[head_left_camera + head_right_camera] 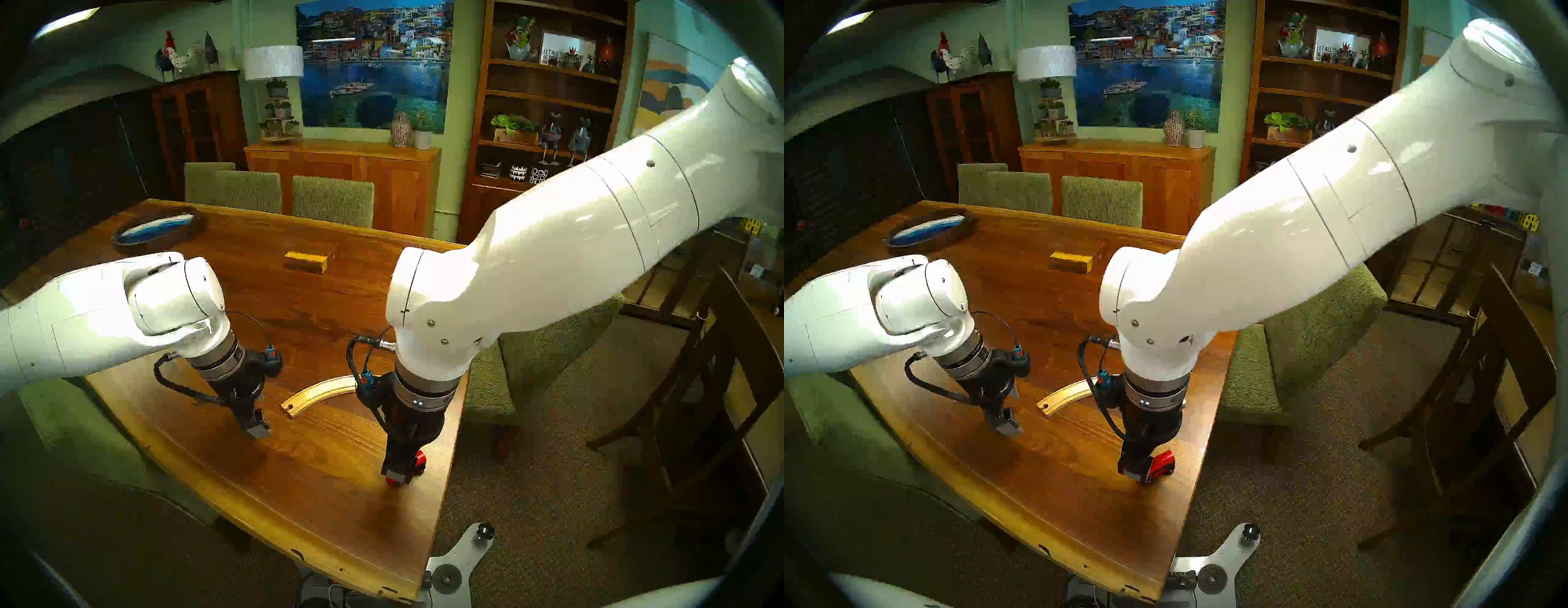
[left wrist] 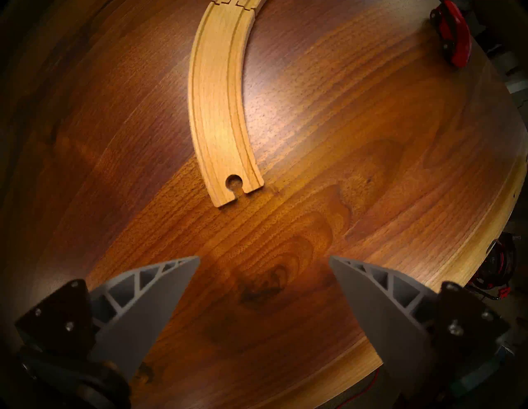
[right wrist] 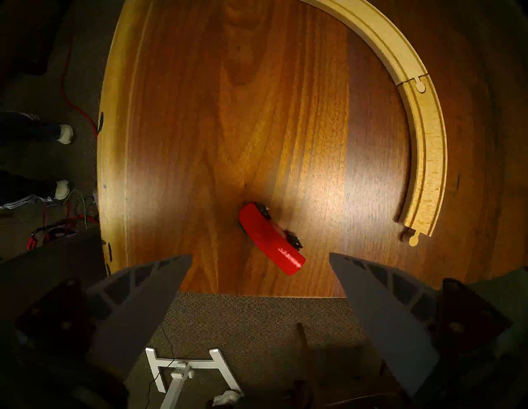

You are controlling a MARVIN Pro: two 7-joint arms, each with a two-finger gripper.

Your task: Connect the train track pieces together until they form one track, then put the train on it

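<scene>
Far left on the surface [image 1: 271, 488] we see a dark oval tray [image 1: 158, 231] with a blue and white inside; what lies in it we cannot tell. Our left tool [image 1: 257, 429] hangs wide open and empty. Right of it lies the track [image 3: 425, 148], both pieces joined at a seam. A yellowish block [image 1: 309, 258] sits far back. Our right tool [image 1: 396, 474] stands spread and empty over the train [image 3: 270, 238], which rests near the surface's near right edge. Green chairs [image 1: 333, 200] and a sideboard [image 1: 343, 170] stand beyond.

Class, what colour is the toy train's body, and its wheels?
The train has a glossy red body and dark wheels, clearest in the right wrist view.
</scene>
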